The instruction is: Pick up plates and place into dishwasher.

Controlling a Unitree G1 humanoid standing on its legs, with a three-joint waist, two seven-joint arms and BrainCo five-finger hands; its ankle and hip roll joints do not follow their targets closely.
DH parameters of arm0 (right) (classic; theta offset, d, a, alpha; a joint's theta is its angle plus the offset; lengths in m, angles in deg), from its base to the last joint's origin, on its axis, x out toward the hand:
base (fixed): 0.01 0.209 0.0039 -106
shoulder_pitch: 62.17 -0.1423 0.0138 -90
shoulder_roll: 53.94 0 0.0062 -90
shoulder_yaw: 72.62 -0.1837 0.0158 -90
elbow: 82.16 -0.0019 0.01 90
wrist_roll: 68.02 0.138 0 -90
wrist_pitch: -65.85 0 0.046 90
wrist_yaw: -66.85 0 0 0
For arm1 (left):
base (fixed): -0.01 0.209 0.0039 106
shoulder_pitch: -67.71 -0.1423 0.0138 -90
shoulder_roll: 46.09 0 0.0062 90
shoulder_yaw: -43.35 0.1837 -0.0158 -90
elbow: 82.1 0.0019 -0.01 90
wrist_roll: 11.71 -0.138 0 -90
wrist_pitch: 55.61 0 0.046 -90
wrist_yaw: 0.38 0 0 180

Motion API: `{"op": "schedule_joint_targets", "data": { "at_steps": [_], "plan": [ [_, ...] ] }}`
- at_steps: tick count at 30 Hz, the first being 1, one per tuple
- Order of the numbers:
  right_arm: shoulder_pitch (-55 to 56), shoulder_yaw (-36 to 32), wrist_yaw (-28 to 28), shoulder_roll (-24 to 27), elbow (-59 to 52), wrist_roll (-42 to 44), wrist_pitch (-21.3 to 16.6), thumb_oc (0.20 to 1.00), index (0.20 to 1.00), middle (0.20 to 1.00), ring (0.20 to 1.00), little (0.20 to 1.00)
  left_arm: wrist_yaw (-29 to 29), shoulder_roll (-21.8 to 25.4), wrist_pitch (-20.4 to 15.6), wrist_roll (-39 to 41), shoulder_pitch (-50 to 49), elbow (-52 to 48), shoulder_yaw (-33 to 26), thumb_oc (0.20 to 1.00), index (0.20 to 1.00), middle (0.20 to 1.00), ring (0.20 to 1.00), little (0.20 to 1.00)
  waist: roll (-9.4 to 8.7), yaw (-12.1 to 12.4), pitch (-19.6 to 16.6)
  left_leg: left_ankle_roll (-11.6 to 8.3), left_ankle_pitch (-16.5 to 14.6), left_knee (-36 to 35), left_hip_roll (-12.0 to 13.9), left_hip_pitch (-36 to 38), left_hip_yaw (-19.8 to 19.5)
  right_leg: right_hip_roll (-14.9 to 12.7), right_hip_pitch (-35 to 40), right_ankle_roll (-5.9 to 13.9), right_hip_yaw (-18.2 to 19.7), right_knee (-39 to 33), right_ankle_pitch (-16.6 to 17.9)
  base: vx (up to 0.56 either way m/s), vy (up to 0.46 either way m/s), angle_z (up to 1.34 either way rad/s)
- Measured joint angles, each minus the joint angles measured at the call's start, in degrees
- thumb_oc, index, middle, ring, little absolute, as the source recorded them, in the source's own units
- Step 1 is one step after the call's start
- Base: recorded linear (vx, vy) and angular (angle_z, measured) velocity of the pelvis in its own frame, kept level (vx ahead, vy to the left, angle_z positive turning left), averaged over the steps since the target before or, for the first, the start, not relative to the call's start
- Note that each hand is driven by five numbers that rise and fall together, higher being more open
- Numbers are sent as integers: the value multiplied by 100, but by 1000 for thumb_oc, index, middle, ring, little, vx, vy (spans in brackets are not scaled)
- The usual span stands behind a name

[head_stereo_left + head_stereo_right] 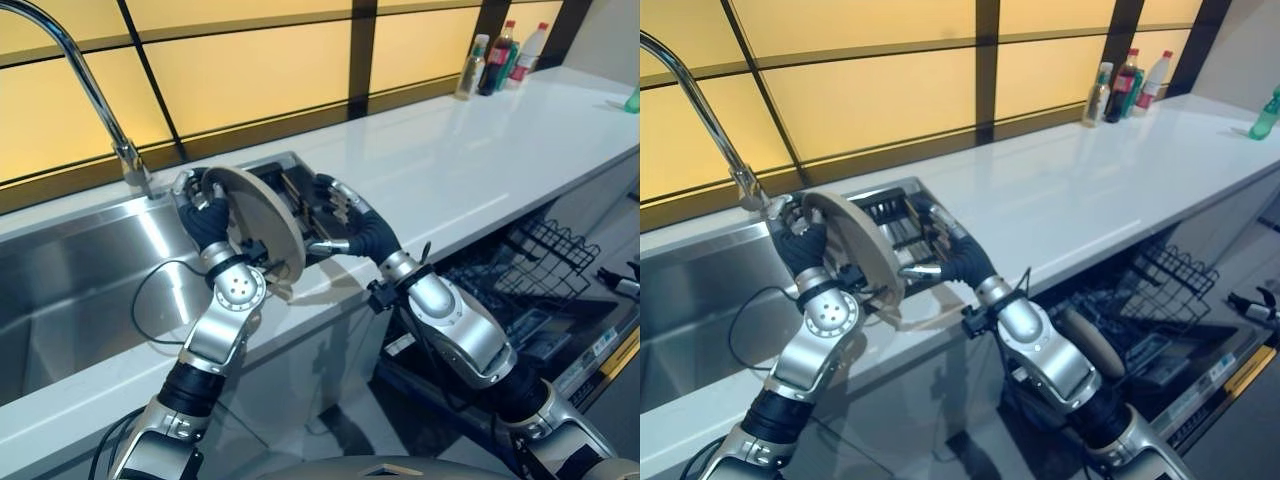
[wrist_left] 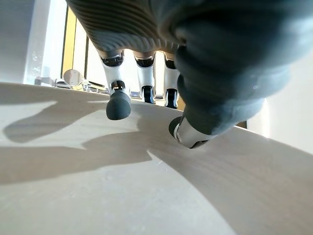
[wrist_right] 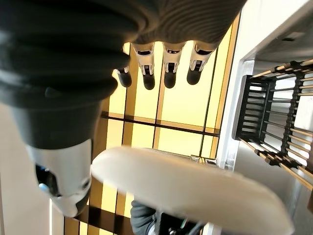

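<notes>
Left wrist view: my left hand (image 2: 205, 93) has fingers (image 2: 118, 105) and thumb curled onto the plate (image 1: 262, 222), gripping its rim. Plate stands on edge over the sink (image 1: 90, 280), right end, just left of the dish rack (image 1: 300, 200). Right hand (image 1: 345, 225), fingers relaxed, sits just right of plate, not gripping. Dishwasher (image 1: 540, 290) open, lower right.

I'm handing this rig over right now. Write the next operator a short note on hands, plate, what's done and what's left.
Left hand: curled on the plate, holding it on edge above the sink's right end, by the dish rack.
Right hand: open, fingers straight, just right of the plate; contact not clear.
Done: plate lifted.
Left: carry it right and down to the open dishwasher, whose rack is pulled out below the counter, and slot it in. Likely a handover to the right hand first.
</notes>
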Motion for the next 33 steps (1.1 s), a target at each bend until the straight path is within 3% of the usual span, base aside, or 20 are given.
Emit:
{"op": "schedule_joint_targets", "data": {
  "at_steps": [8, 13, 33],
  "plan": [
    [-174, 263, -111, -30, 190, 308, 208, 1000, 1000, 1000, 1000, 1000, -215, 11, 584, -935, 184, 264, 103, 200, 200, 200, 200, 200, -8, 2, 2, 0, 0, 0, 1, 9, 1, 1, 12, -7, -1, 0, 6, 0, 0, 0],
    [-181, 304, -107, -65, 220, 435, 243, 1000, 1000, 1000, 1000, 1000, -225, 31, 713, -1059, 298, 503, 278, 200, 200, 200, 200, 200, -37, 1, 5, -1, 0, 1, 0, 13, 4, 1, 16, -4, 3, 1, 4, 26, -2, 0],
    [-177, 408, -280, -242, 678, 969, 243, 1000, 1000, 1000, 1000, 1000, 43, 33, 481, -1044, 303, 703, 653, 200, 200, 200, 200, 200, -181, 23, 13, 0, 0, 3, -15, 29, 33, -4, 25, 1, 1, 1, 15, 7, 13, 0]
  ]
}}
